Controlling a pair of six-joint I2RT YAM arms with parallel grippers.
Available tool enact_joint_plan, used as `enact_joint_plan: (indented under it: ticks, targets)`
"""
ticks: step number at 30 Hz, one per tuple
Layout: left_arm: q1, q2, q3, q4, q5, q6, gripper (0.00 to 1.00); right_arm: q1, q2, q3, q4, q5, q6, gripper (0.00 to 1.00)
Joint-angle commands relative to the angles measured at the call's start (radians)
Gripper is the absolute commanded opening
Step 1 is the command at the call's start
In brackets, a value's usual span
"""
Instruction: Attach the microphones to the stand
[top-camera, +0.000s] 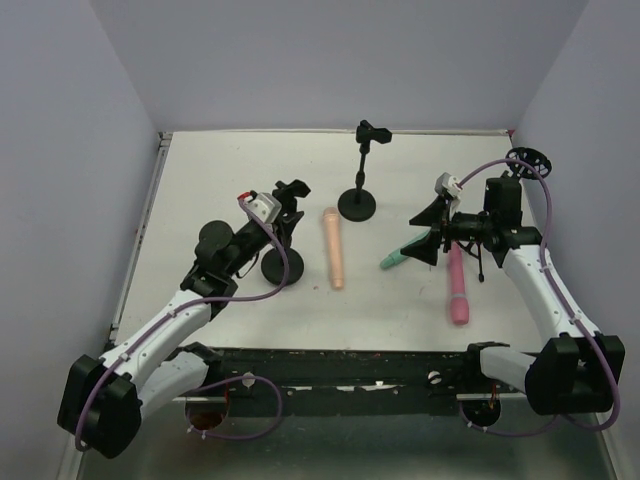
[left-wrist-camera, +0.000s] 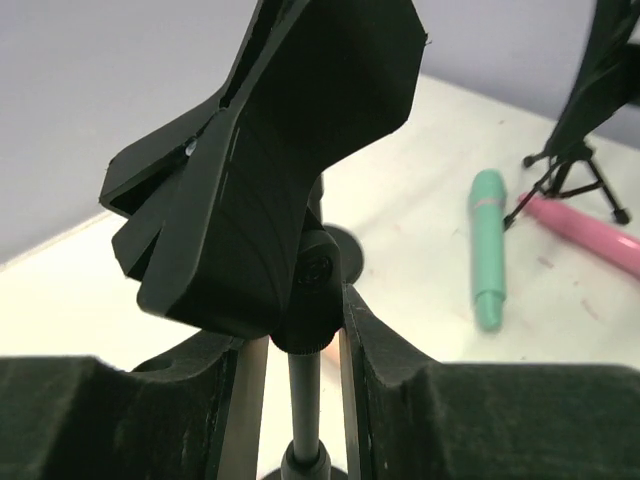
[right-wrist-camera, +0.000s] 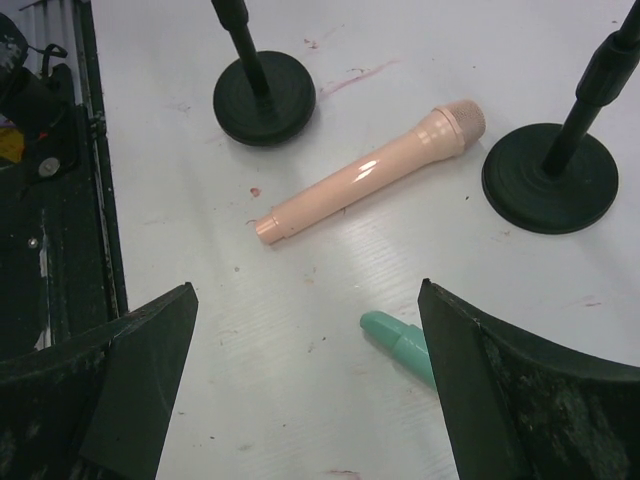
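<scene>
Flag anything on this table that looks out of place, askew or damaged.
Nothing looks broken or spilled. The peach-tan plastic microphone, the mint-teal microphone and the pink microphone all lie flat on the white table, none mounted. Faint reddish smudges mark the tabletop.

Peach-tan microphone (top-camera: 333, 248) lies flat mid-table, head toward the far side. Mint-teal microphone (top-camera: 395, 260) lies to its right, partly hidden. Pink microphone (top-camera: 457, 285) lies flat further right. Black round-base center stand (top-camera: 358, 203) is upright, clip empty. Left stand (top-camera: 281, 265) is upright too.
</scene>
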Motion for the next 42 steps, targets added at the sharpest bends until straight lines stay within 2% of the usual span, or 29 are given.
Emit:
enact_joint_plan:
  ticks: [1, 9, 18, 22, 28, 35, 37, 40, 42]
  targets:
    - [0.053, 0.028, -0.052, 0.181, 0.052, 0.023, 0.0, 0.004, 0.01, 0.019, -0.023, -0.023, -0.014, 1.0]
    - [0.103, 0.111, -0.061, 0.307, 0.135, -0.029, 0.0, 0.003, 0.017, 0.013, -0.017, -0.017, -0.012, 1.0]
    - [0.114, 0.136, -0.086, 0.33, 0.13, -0.081, 0.01, 0.004, 0.025, 0.013, -0.02, -0.017, -0.014, 1.0]
    - [0.116, 0.105, -0.108, 0.313, 0.075, -0.116, 0.26, 0.004, 0.027, 0.013, -0.02, -0.018, -0.014, 1.0]
    - [0.116, 0.016, -0.112, 0.229, 0.014, -0.161, 0.56, 0.003, 0.03, 0.015, -0.025, -0.021, -0.015, 1.0]
    - [0.116, -0.119, -0.1, 0.073, -0.055, -0.226, 0.8, 0.004, 0.03, 0.015, -0.025, -0.02, -0.015, 1.0]
    - [0.116, -0.171, -0.077, -0.013, -0.026, -0.243, 0.84, 0.003, 0.03, 0.013, -0.028, -0.02, -0.018, 1.0]
    - [0.117, -0.234, -0.031, -0.162, 0.029, -0.251, 0.98, 0.004, 0.03, 0.015, -0.028, -0.02, -0.018, 1.0]
    - [0.116, -0.275, -0.006, -0.268, 0.032, -0.245, 0.98, 0.004, 0.03, 0.016, -0.033, -0.023, -0.02, 1.0]
